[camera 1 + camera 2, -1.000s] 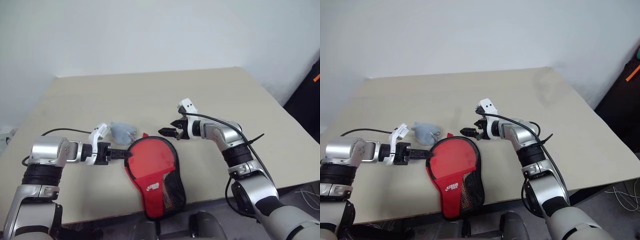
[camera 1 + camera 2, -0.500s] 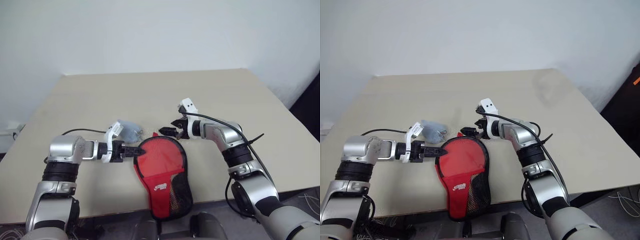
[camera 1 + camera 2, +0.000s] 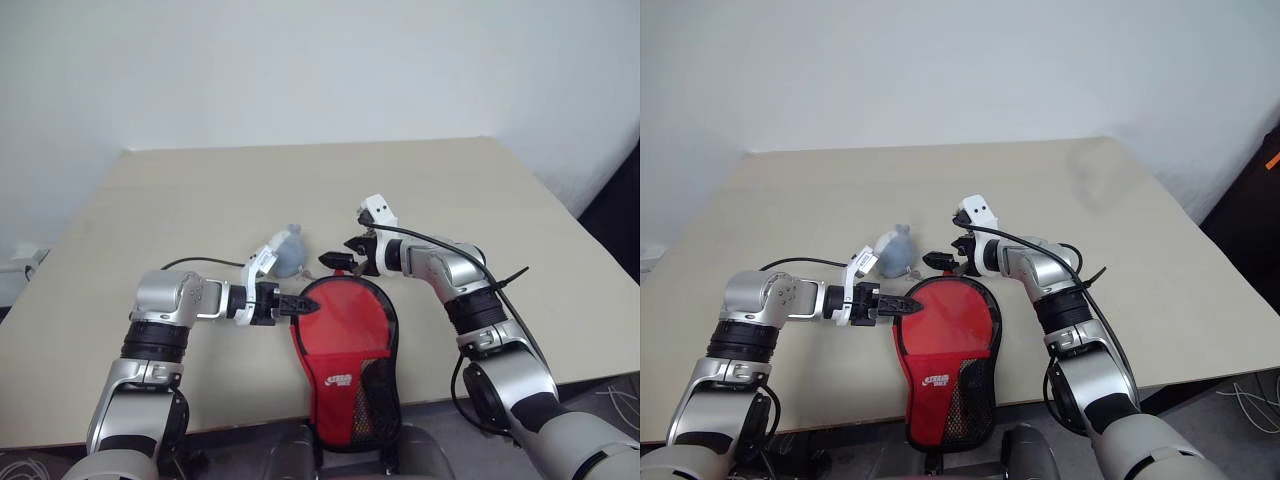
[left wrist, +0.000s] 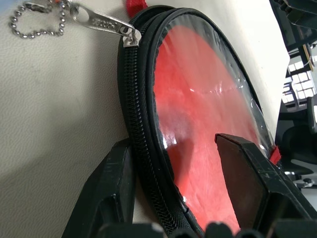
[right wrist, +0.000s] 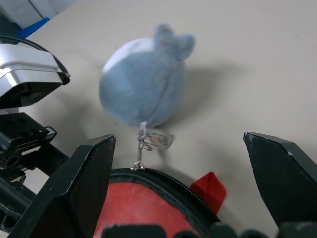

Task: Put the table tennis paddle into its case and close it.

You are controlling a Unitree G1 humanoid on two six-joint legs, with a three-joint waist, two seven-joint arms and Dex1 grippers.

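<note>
- Paddle-shaped soft case (image 3: pixel 345 345) of clear plastic, red fabric, black mesh and black zip edging, lying flat near the front edge of a smooth beige tabletop (image 3: pixel 180 190), narrow end overhanging.
- Round red rubber face of the table tennis paddle (image 4: pixel 208 134) visible inside, under glossy, creased plastic.
- Left gripper (image 3: pixel 296 304) straddling the case's round rim, one black finger each side of the zip.
- Right gripper (image 3: pixel 338 261) spread wide, holding nothing, hovering just above the case's top edge.
- Fuzzy blue-grey ball (image 5: pixel 143 89) beside the case.
- Left wrist close-up: metal zip pull (image 4: pixel 106 24) and bead chain (image 4: pixel 37 20).
- Right wrist close-up: small red fabric tab (image 5: pixel 208 191).
</note>
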